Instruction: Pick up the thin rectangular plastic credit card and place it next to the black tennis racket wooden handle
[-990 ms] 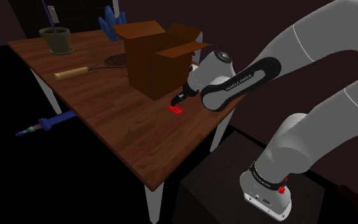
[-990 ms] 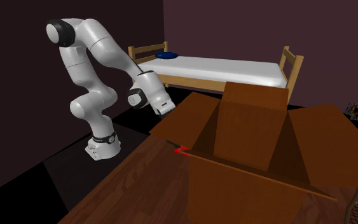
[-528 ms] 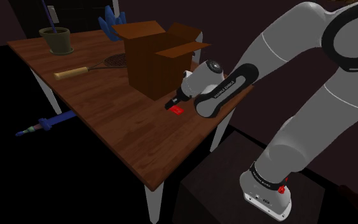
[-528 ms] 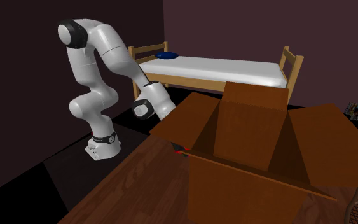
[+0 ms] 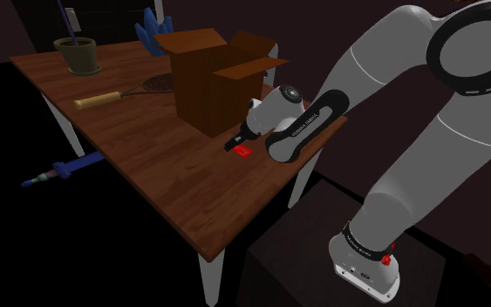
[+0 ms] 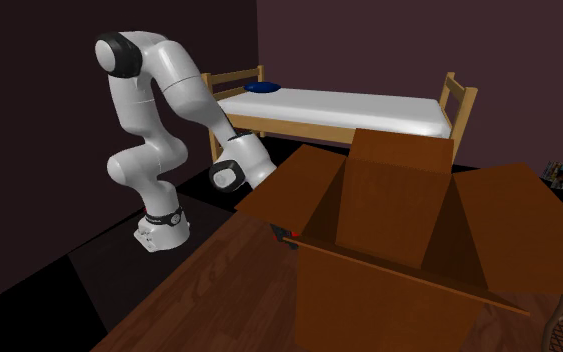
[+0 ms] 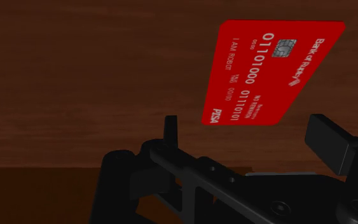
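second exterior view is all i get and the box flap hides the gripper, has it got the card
Observer: No. In the wrist view the gripper is open, and the red card lies flat on the table, unclasped.
Operator: which way does the racket handle point
Observer: In the shoulder view the racket lies left of the box, and its handle points away from the box, toward that view's left.

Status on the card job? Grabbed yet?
Done: the approach. The gripper sits low over the table beside the cardboard box, right at the red card.
In hand: the grasp. The fingers stand open and the card lies flat just ahead of them, not clasped.
Left: close, lift, carry it across to the racket handle near the table's far end, and set it down beside it.
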`<state>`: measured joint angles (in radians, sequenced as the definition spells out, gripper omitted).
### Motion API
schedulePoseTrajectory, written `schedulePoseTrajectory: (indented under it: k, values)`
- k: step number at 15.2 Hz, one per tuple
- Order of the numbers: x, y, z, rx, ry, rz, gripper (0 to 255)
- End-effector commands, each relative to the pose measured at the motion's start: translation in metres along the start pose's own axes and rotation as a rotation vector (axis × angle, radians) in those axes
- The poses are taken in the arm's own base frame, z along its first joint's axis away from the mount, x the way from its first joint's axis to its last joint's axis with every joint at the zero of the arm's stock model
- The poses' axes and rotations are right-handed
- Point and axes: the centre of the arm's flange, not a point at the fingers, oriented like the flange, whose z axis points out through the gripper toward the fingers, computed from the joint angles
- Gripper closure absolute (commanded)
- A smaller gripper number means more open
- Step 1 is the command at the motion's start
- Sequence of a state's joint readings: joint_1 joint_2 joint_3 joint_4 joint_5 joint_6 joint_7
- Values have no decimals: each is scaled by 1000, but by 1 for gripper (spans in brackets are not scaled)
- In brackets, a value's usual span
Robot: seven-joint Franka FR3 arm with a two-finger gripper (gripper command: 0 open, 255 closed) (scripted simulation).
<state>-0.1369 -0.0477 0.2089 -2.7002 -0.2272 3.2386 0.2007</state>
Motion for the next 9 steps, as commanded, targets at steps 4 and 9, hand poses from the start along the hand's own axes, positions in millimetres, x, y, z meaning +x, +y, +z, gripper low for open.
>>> schedulePoseTrajectory:
  k: [4, 9]
  values:
    - [0, 0, 0, 0, 0, 0, 255]
    - [-5, 1, -1, 0, 0, 0, 255]
